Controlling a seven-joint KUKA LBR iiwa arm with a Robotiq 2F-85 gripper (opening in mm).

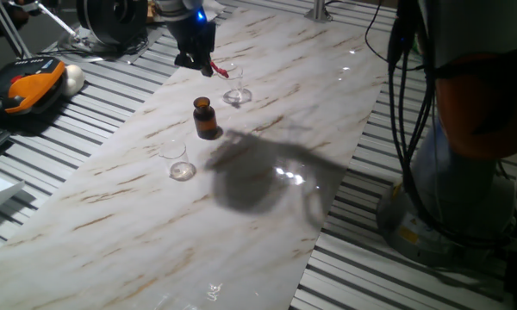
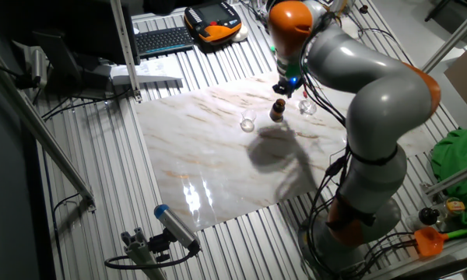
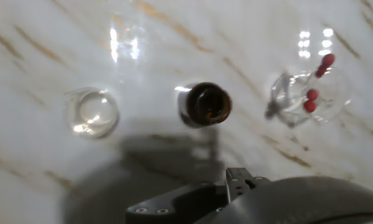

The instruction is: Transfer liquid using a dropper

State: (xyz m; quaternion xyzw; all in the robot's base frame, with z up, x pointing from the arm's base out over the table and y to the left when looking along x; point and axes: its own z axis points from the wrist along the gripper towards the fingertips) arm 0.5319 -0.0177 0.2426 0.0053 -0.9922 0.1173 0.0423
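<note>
A small brown bottle (image 1: pixel 206 118) stands open on the marble tabletop (image 1: pixel 241 224); the hand view looks straight down into its mouth (image 3: pixel 204 104). A clear glass (image 1: pixel 236 86) behind it holds a dropper with a red bulb (image 1: pixel 217 71), which leans in the glass in the hand view (image 3: pixel 312 94). A second, empty glass (image 1: pixel 179 161) stands in front of the bottle (image 3: pixel 92 112). My gripper (image 1: pixel 196 60) hovers above the bottle, just left of the dropper's bulb, with nothing visibly between its fingers. A gripper finger shows at the bottom of the hand view.
An orange and black pendant (image 1: pixel 21 90) and a keyboard lie on the slatted bench left of the tabletop. Cables (image 1: pixel 414 129) and the arm's base (image 2: pixel 358 210) stand to the right. The arm's shadow (image 1: pixel 258 172) falls across the middle of the marble.
</note>
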